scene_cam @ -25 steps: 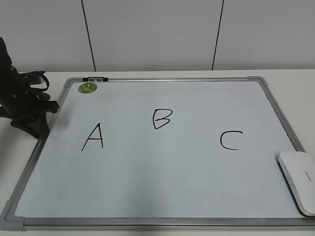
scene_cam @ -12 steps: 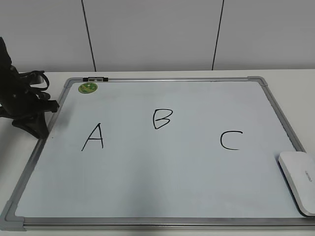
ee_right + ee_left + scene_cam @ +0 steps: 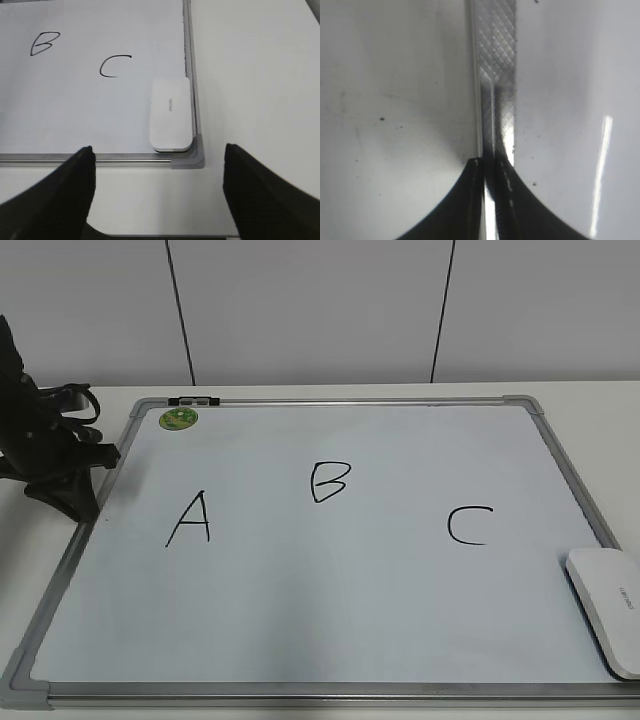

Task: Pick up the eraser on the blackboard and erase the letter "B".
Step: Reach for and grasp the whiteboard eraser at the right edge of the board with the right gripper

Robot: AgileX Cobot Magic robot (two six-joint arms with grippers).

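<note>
White table (image 3: 600, 400) carrying one framed board.
The blackboard (image 3: 330, 640) lies flat on it, its right edge near the table's bare right side.

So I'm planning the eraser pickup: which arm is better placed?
Right. Its open gripper faces the eraser at the blackboard's corner; the shut left gripper sits at the opposite edge.

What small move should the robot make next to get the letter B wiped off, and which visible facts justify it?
Probably advance the open right gripper forward and down over the eraser, fingers astride it. The eraser lies untouched in the blackboard's near right corner, directly ahead of that gripper, and the letter "B" is still whole. The left gripper sits shut at the left edge.
</note>
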